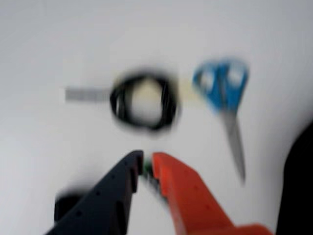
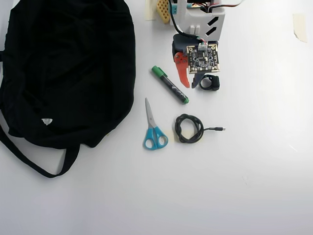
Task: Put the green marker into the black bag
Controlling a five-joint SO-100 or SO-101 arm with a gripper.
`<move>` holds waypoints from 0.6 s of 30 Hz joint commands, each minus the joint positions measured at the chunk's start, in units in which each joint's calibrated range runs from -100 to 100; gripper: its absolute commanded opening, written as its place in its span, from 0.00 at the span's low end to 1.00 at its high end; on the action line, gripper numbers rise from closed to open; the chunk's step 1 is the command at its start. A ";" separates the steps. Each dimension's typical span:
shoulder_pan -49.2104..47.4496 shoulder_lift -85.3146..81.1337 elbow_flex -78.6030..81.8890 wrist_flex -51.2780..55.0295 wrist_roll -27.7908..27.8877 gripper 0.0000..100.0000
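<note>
Overhead view has the green marker (image 2: 169, 84) lying diagonally on the table, between the black bag (image 2: 68, 68) on the left and the gripper (image 2: 188, 84), which is still well above the table. The jaws are shut, with a bit of green beyond the tips in the blurry wrist view, but they hold nothing. Probably best to pinch squarely across the barrel before lifting, then swing left clear of the scissors (image 2: 153, 128).
</note>
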 commanded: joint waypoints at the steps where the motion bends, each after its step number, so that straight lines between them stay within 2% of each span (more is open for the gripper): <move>1: 0.24 -0.45 -2.09 7.08 0.30 0.02; 9: 0.02 -0.45 -2.00 15.86 0.20 0.02; 18: -0.20 -0.45 -1.82 17.24 0.25 0.02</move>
